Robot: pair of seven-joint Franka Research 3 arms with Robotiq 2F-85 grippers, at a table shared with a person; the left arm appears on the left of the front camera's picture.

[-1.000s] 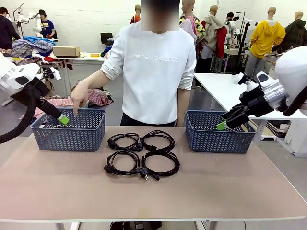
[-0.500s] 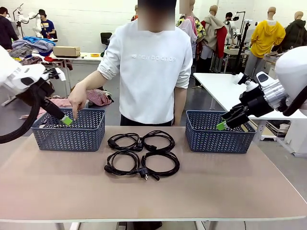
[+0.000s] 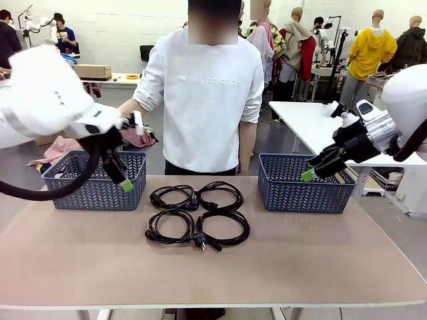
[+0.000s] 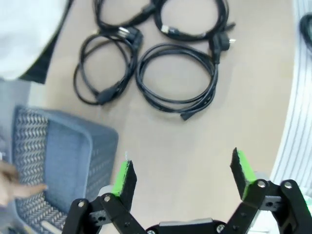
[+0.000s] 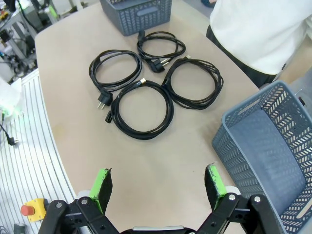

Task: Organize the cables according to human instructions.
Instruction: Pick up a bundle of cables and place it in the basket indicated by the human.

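Observation:
Several black cables [image 3: 193,200] lie coiled in loose loops in the middle of the table, between two blue-grey baskets. My left gripper [image 3: 127,185] hangs open at the front right corner of the left basket [image 3: 80,193], left of the cables. In the left wrist view its fingers [image 4: 124,178] stand wide apart over bare table, with the cables [image 4: 138,73] ahead. In front of the right basket [image 3: 333,197], my right gripper [image 3: 308,175] is open and holds nothing. The right wrist view looks past that gripper [image 5: 158,187] down on the cables [image 5: 165,85].
A person in a white sweatshirt [image 3: 207,100] stands at the far edge, one arm lowered behind my left arm. A fingertip [image 4: 9,178] shows inside the left basket [image 4: 63,170]. The tabletop [image 3: 267,273] in front of the cables is bare.
My left arm has swung right, carrying its gripper from the back left of the left basket to its front right corner. The person's pointing hand is now behind that arm. The right arm is still.

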